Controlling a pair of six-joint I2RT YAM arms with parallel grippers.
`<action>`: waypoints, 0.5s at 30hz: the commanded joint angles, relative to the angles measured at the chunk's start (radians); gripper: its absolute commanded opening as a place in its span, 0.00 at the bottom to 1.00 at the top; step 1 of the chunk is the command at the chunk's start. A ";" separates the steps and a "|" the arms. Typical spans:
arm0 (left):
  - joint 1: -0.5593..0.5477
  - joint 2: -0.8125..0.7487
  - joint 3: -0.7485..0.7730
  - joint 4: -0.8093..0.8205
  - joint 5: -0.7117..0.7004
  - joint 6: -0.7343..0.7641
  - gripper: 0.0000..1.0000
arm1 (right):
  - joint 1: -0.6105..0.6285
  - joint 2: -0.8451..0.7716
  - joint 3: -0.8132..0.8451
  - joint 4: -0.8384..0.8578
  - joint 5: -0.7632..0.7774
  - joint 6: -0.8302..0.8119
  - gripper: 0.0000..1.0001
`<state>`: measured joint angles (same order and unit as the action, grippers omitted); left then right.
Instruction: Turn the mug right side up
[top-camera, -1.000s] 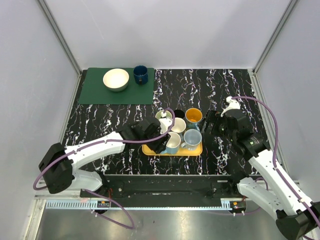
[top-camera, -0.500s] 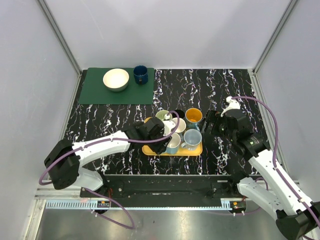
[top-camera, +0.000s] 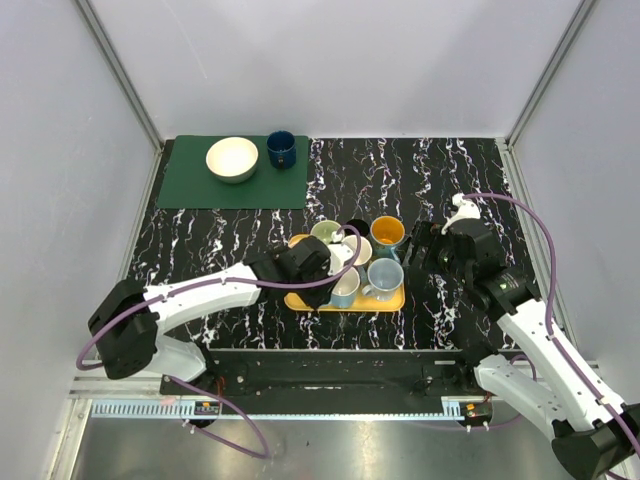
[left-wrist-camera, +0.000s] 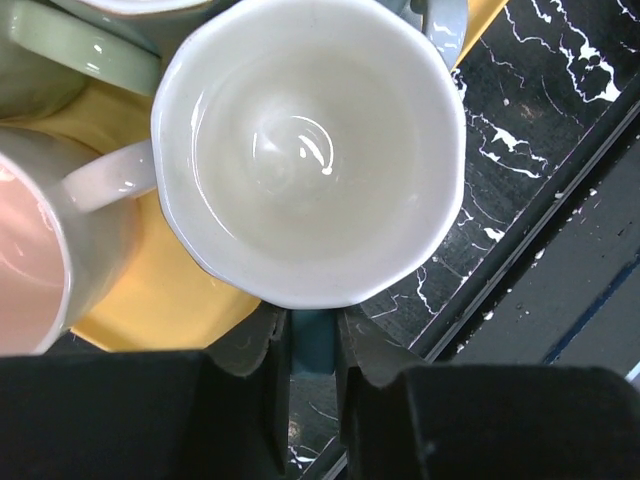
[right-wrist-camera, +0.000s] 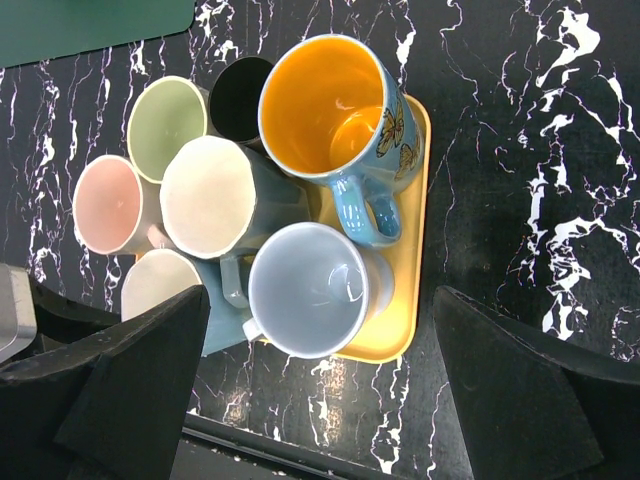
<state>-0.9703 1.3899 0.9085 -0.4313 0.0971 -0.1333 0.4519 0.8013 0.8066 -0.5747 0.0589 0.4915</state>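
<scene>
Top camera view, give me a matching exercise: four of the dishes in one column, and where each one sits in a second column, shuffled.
1. cream ceramic bowl
2. dark blue cup
3. blue butterfly mug with orange inside
4. pale blue mug

A. near right corner of the yellow tray
B. middle of the green mat
C. far right corner of the tray
D. far right part of the mat

Pairs: 1-B, 2-D, 3-C, 4-A

mugs (right-wrist-camera: 310, 290) on tray (right-wrist-camera: 405, 338), bowl (top-camera: 232, 158) left of cup (top-camera: 281, 149) on mat (top-camera: 190, 186)
</scene>
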 joint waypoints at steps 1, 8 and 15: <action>-0.027 -0.103 0.079 -0.012 -0.017 -0.025 0.00 | 0.007 -0.017 0.031 -0.020 -0.021 -0.002 1.00; -0.071 -0.216 0.188 -0.106 -0.042 -0.061 0.00 | 0.007 -0.024 0.130 -0.079 -0.036 -0.008 1.00; -0.076 -0.351 0.291 -0.104 -0.141 -0.155 0.00 | 0.007 -0.069 0.269 -0.094 -0.155 0.034 1.00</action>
<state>-1.0485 1.1458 1.1076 -0.6304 0.0601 -0.2134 0.4519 0.7841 0.9791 -0.6769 0.0002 0.4946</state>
